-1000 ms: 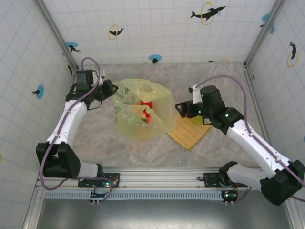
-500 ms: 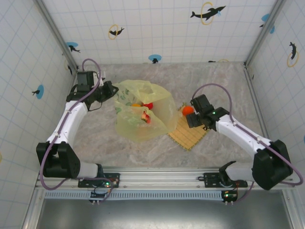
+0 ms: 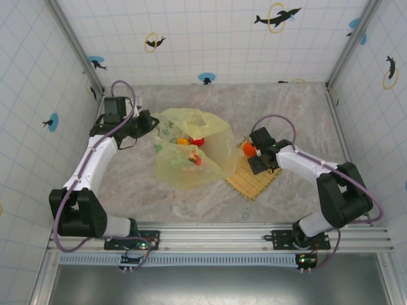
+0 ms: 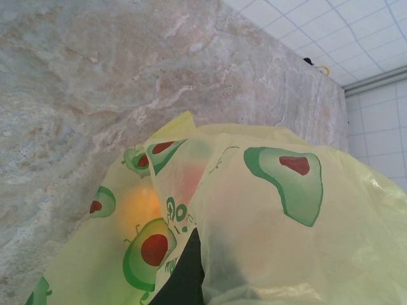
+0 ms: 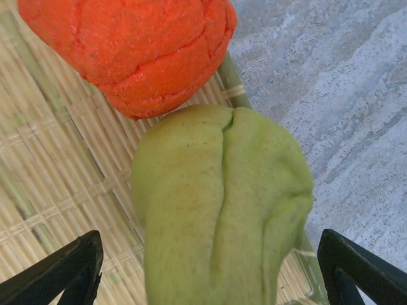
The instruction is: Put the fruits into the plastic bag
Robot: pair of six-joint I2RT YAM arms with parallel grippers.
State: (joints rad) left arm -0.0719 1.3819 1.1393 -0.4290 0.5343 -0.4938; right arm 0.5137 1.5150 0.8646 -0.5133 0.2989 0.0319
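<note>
The yellow-green plastic bag (image 3: 191, 152) lies mid-table with a yellow-orange fruit (image 3: 183, 141) and red fruits (image 3: 198, 140) showing through it. My left gripper (image 3: 145, 121) is shut on the bag's left edge. In the left wrist view the bag (image 4: 273, 210) drapes over a dark finger (image 4: 184, 276), and an orange fruit (image 4: 137, 206) glows through the plastic. My right gripper (image 3: 254, 159) is low over the mat beside an orange fruit (image 3: 248, 149). In the right wrist view the gripper (image 5: 210, 273) stands open, and its fingertips (image 5: 67, 273) straddle a green fruit (image 5: 222, 210) that touches the orange-red fruit (image 5: 127, 51).
The square woven straw-coloured mat (image 3: 254, 179) lies right of the bag, and both loose fruits rest near its far corner (image 5: 51, 178). Marble tabletop (image 5: 331, 95) starts just beyond the mat's edge. Tiled walls enclose the table on three sides.
My right arm has dropped and pulled in, from high above the mat down to the green fruit. The orange fruit has come into sight. The left arm and the bag have stayed put.
</note>
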